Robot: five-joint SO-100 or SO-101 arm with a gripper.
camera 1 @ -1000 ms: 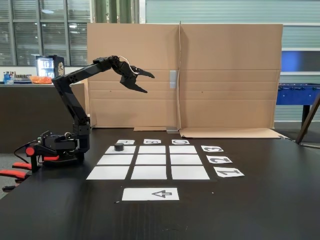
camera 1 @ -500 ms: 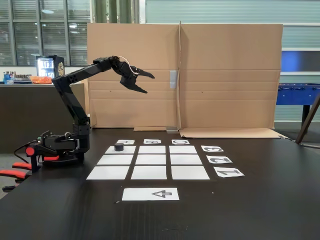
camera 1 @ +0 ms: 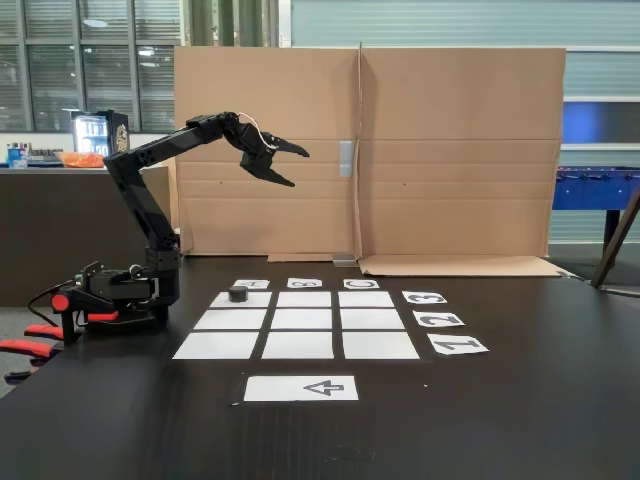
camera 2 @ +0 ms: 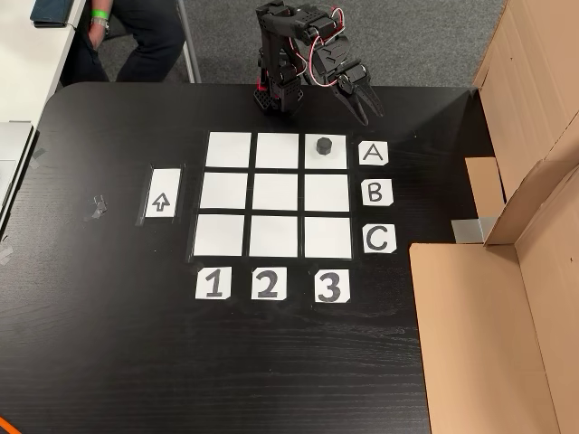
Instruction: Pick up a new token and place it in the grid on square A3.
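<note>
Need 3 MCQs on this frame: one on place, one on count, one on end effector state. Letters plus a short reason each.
1. Where is the token?
A. Cell in row A, column 3
B. Centre cell
C. On the arrow strip

2. How many white cells make up the grid?
A. Six
B. Nine
C. Twelve

3. What is the end effector doing?
A. Shut on the token
B. Resting on the table
C. Raised, open and empty

Answers:
1. A: in the other view the token sits in the corner cell level with label A and in line with label 3.
2. B: three rows of three.
3. C: in the fixed view its fingers are spread, high above the table, nothing between them.
</note>
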